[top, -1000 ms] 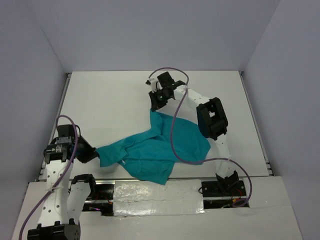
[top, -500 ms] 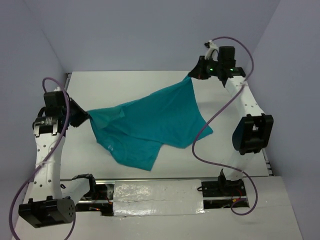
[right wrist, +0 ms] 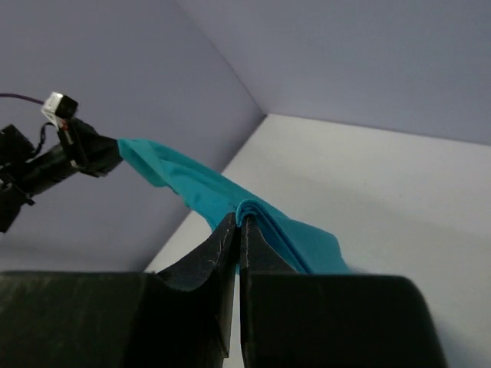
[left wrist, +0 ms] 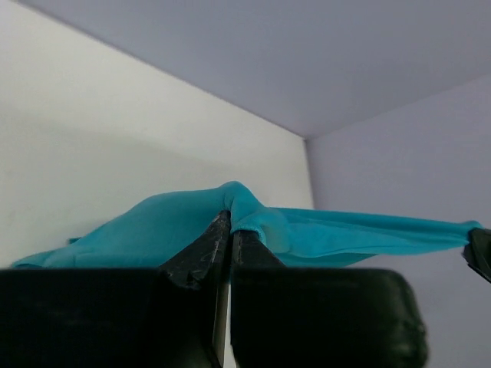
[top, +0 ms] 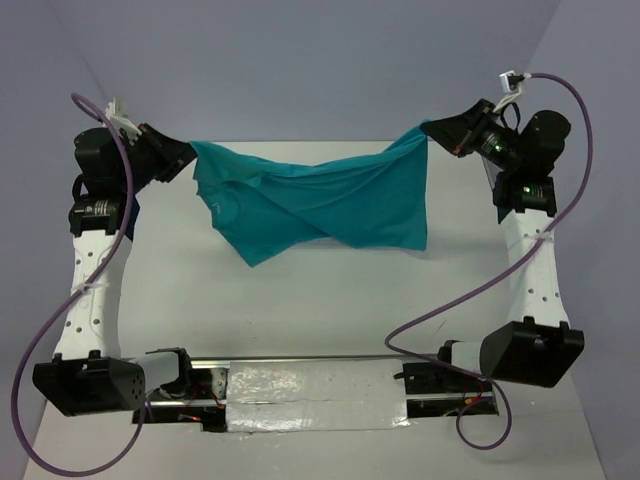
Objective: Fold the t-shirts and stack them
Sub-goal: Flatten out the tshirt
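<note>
Top external: found teal t-shirt (top: 320, 205) suspended over white table (top: 300, 300), stretched between both raised arms, twisted mid-span, lower edges hanging loose. Found left gripper (top: 187, 160) clamped on shirt's left end, right gripper (top: 428, 133) clamped on upper right corner.

Left wrist: confirmed jaws pressed together, cloth fold pinched at tips, rest running off rightward.

Right wrist: confirmed jaws pinching bunched cloth edge; shirt drawn taut toward opposite gripper.

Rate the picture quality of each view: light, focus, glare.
Top external: even, soft light, sharp, no glare on the teal t-shirt. Left wrist: left gripper near-black and soft-edged, shirt slightly blurred. Right wrist: right gripper equally dark; shirt clear.
</note>
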